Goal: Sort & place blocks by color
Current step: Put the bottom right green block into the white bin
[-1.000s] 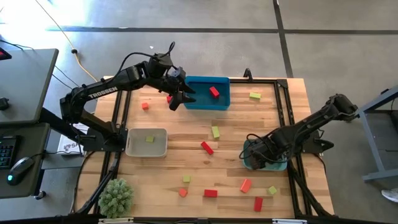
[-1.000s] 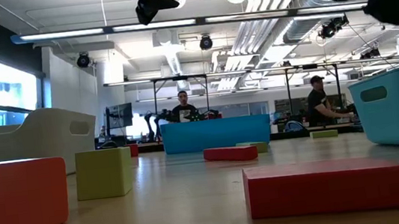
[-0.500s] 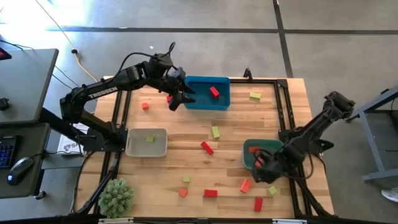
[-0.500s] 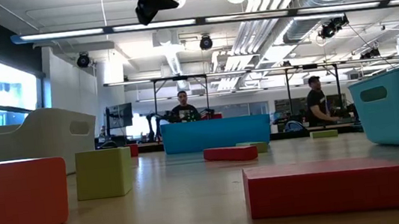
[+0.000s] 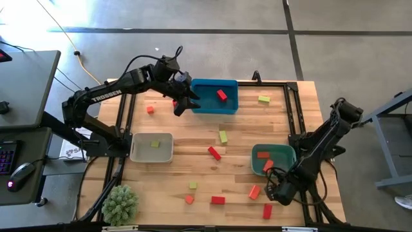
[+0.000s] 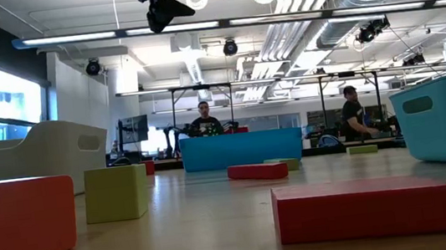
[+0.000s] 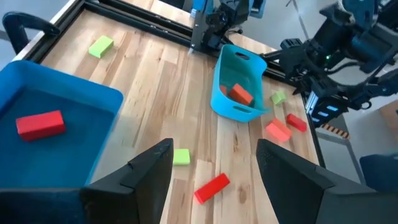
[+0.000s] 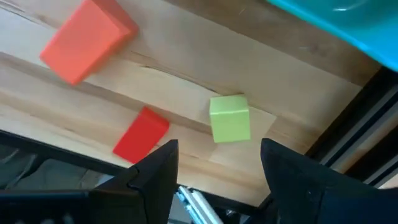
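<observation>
Your left gripper has its two dark fingers spread wide, nothing between them, above the wooden bench. Just past the gap lie a small yellow-green block and a red oblong block. Beside one finger you see the blue tray with a red block inside. Farther ahead the teal tray holds an orange-red block. Near it are three more blocks, and the other arm.
</observation>
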